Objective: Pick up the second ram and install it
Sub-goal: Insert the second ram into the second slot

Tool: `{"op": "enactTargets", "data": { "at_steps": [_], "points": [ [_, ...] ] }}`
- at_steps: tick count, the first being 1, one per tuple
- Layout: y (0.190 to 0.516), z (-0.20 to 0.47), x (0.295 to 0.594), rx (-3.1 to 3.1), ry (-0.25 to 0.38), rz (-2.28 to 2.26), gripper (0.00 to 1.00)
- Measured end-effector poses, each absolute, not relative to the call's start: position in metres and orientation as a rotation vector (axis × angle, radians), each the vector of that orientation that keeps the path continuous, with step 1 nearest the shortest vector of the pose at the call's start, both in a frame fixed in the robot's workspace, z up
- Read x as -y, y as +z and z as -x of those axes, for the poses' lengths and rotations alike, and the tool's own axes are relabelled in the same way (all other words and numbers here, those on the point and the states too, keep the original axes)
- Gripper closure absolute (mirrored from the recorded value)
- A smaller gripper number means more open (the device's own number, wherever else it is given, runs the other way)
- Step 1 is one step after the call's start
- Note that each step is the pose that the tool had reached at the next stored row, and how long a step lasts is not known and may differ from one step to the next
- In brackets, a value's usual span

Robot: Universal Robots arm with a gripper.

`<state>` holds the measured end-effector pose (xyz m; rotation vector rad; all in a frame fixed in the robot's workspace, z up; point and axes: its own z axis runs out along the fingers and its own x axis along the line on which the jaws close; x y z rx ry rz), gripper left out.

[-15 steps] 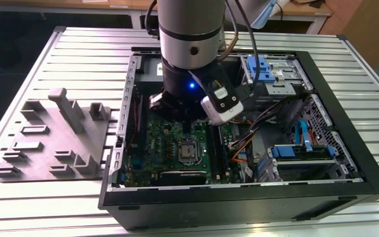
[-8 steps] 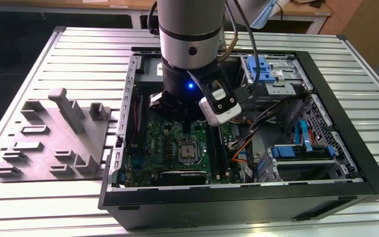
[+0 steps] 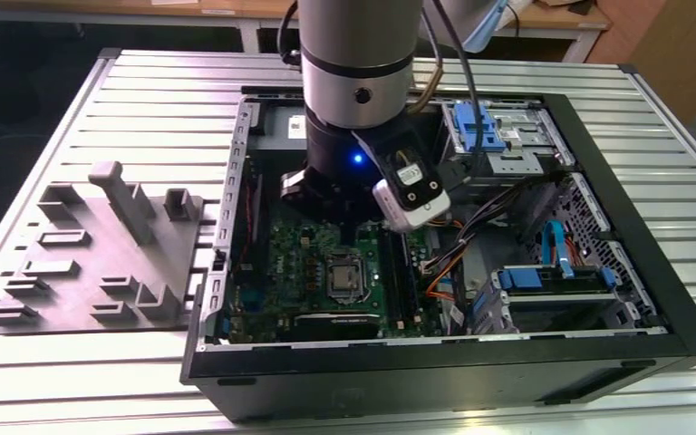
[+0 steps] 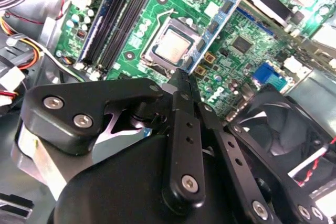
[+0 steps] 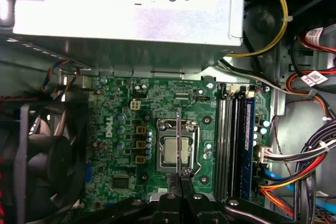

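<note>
In the exterior view I see the arm reaching down into the open case, which lies on the slatted tabletop. A grey fixture sits just beside the case, on the exterior view's left. The wrist hangs over the green motherboard.

In the second wrist view the tool has its fingers pinched together on one end of the ram. The strip sticks out past the fingertips at a slant, held in the air above the board and crossing beside the processor socket. The long black slots lie apart from it, on the far side of the socket.

In the first wrist view I get the ram edge-on, a thin line rising from the closed tool across the socket. The slots are off to one side, the fan to the other.
</note>
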<state>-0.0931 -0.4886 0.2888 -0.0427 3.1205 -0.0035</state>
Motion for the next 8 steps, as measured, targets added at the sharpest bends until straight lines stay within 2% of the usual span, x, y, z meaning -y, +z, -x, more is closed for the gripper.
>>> {"op": "enactTargets", "data": {
  "at_steps": [8],
  "points": [
    [0.2872, 0.0833, 0.4887, -3.120, 0.011, 0.043, 0.89]
  ]
}}
